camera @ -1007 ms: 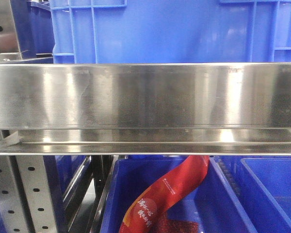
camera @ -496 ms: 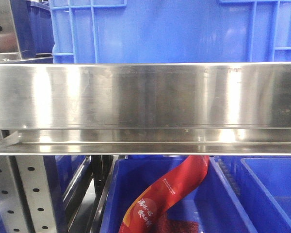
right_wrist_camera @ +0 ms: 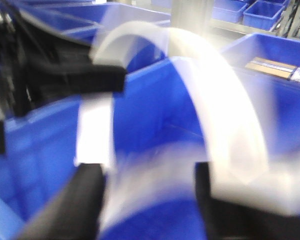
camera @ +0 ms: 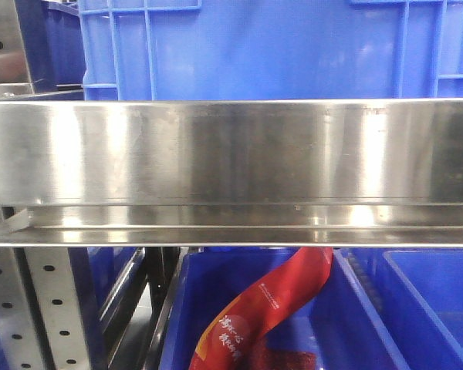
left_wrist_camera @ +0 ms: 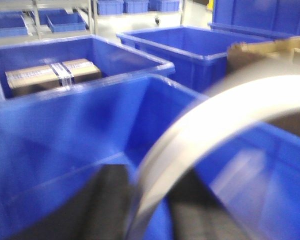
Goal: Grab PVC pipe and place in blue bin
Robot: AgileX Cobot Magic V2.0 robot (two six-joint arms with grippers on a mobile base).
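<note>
Left pincer (left_wrist_camera: 147, 210) fingers parted, blurred; right pincer (right_wrist_camera: 145, 210) fingers parted, blurred; grip unclear.

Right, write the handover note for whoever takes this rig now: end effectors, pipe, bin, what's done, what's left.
Left end effector: appears closed on the curved PVC pipe, held over the blue bin.
Right end effector: close to the pipe; blur hides whether it grips.
Done: pipe grabbed and off the surface.
Left: lower it into the bin and release.
The front view shows the steel shelf, blue bins and a red package, no arms.
</note>
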